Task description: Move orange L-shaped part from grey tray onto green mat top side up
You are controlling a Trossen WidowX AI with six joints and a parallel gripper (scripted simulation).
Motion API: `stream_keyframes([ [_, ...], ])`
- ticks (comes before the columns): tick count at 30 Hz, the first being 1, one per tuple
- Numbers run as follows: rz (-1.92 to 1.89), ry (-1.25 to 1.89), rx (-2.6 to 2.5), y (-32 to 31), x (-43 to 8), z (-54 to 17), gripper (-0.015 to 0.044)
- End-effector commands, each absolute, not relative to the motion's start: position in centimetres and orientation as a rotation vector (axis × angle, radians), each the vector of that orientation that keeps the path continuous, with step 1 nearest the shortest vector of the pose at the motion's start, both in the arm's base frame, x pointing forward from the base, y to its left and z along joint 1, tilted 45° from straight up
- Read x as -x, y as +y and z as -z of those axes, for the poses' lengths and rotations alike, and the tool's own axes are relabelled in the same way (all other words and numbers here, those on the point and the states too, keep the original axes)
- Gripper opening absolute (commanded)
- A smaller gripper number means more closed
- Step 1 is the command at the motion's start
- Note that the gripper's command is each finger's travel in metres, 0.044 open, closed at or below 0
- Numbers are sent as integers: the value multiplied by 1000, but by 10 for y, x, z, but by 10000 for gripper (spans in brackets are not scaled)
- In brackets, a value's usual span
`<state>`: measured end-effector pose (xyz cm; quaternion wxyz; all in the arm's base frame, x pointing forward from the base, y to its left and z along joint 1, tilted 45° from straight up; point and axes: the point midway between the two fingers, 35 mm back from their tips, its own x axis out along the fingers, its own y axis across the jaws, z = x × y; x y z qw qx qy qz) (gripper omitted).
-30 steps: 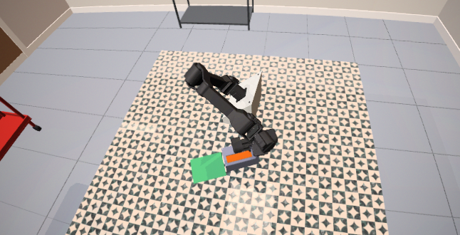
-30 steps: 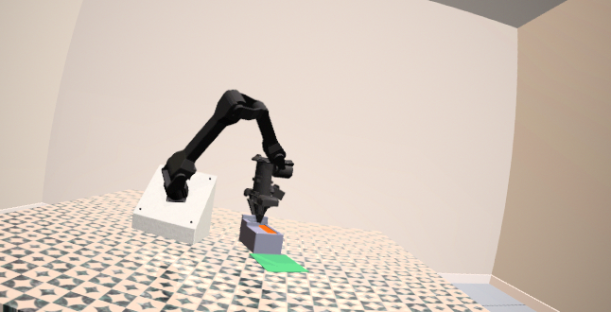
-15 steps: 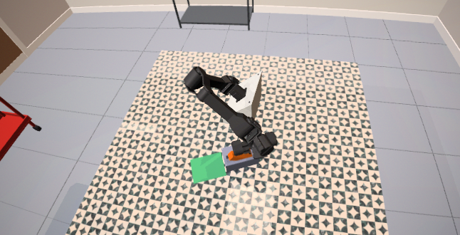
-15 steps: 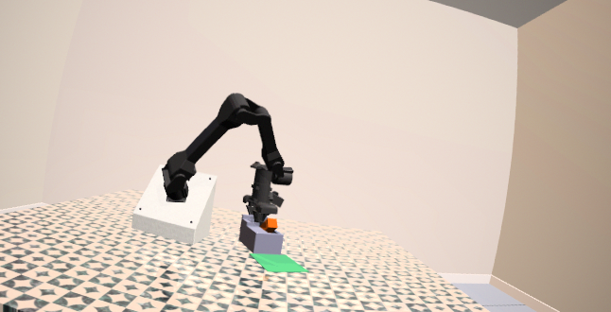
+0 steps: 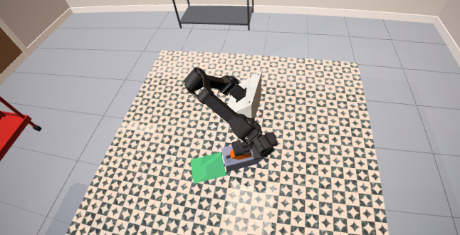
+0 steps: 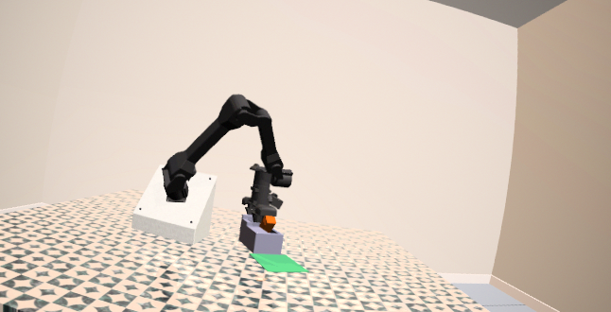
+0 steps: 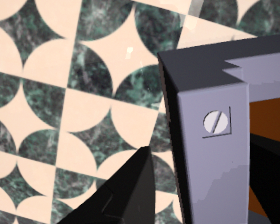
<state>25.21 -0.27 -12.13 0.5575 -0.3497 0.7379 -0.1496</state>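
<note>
The orange part (image 5: 242, 154) (image 6: 269, 223) (image 7: 268, 120) is tilted in the grey tray (image 5: 243, 166) (image 6: 268, 243) (image 7: 211, 175). Its end nearer the green mat (image 5: 208, 169) (image 6: 279, 263) stands up above the tray rim. My gripper (image 7: 193, 149) is partly open, low at the tray's far end from the mat. In the wrist view one finger is outside the tray wall and the other is inside, over the shaded part, with the tray's end wall between them. Nothing is pinched. The inner fingertip's contact and the part's low end are hidden.
The white wedge-shaped base (image 5: 253, 90) (image 6: 161, 214) carries the arm. The green mat lies right beside the tray. A dark shelf (image 5: 213, 15) stands at the back and a red cart (image 5: 11, 129) at the left in the top view.
</note>
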Motion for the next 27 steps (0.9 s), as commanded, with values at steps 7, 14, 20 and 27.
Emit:
stream_keyframes([
  [7, 356, 1745, 836, -5, -251, 122, 180],
  [14, 353, 1742, 826, -2, -252, 121, 180],
  [20, 354, 1744, 834, 11, -250, 120, 180],
  [27, 352, 1744, 833, 31, -257, 99, 180],
])
